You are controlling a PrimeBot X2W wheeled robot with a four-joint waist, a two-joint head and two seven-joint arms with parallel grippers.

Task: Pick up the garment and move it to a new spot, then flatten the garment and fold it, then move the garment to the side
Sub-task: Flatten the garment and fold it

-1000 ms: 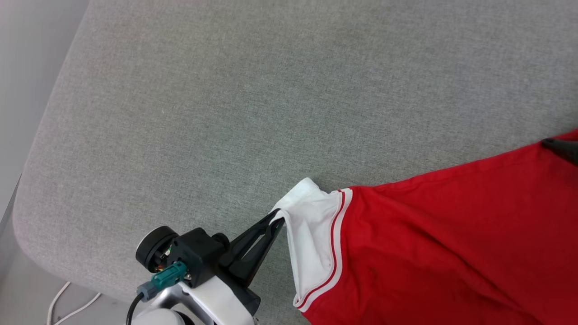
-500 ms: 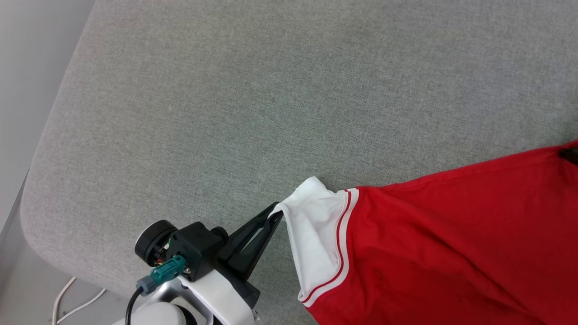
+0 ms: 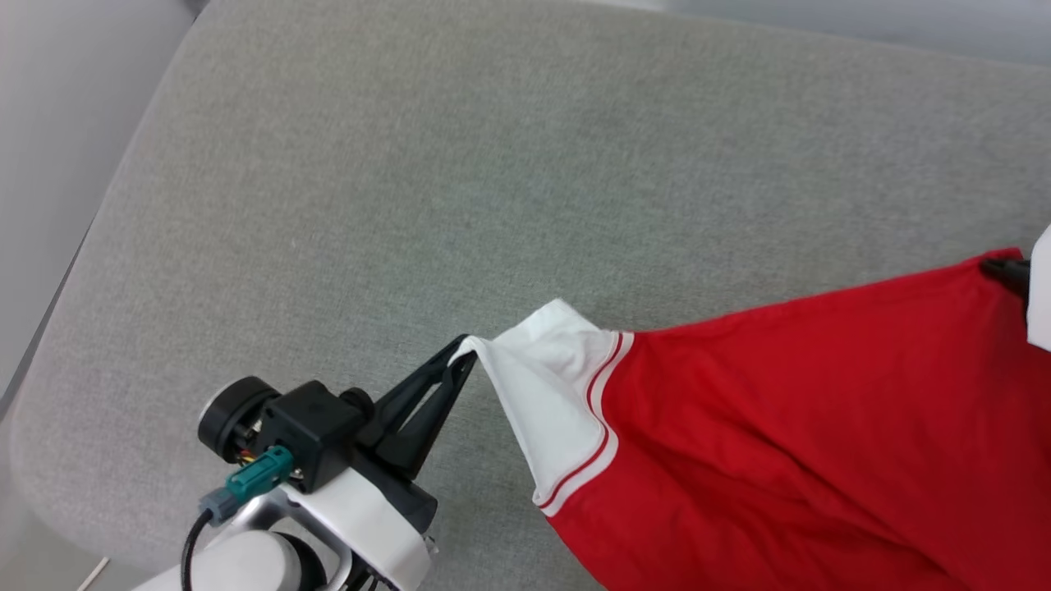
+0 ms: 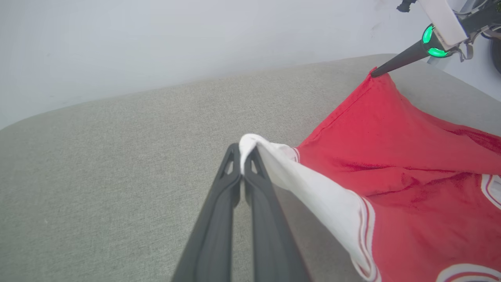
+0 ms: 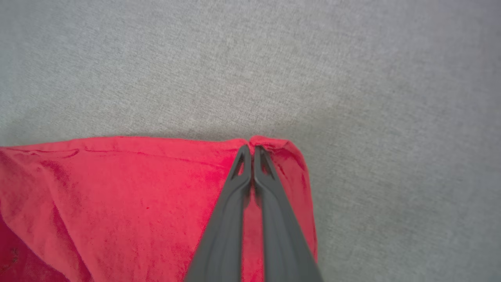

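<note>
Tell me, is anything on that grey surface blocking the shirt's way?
Nothing visible. The left gripper pinches the white sleeve of the shirt, the right gripper pinches a red corner, and no other thing lies on the grey surface around it.

The red jersey T-shirt with white striped-trim sleeve [image 3: 780, 427] is cut off by the head view's right and bottom edges. Its other white striped shapes are clipped in the left wrist view, and what they are cannot be made out. The dark 2-fingered right gripper [image 3: 995, 266] is cropped at the head view's right edge.
</note>
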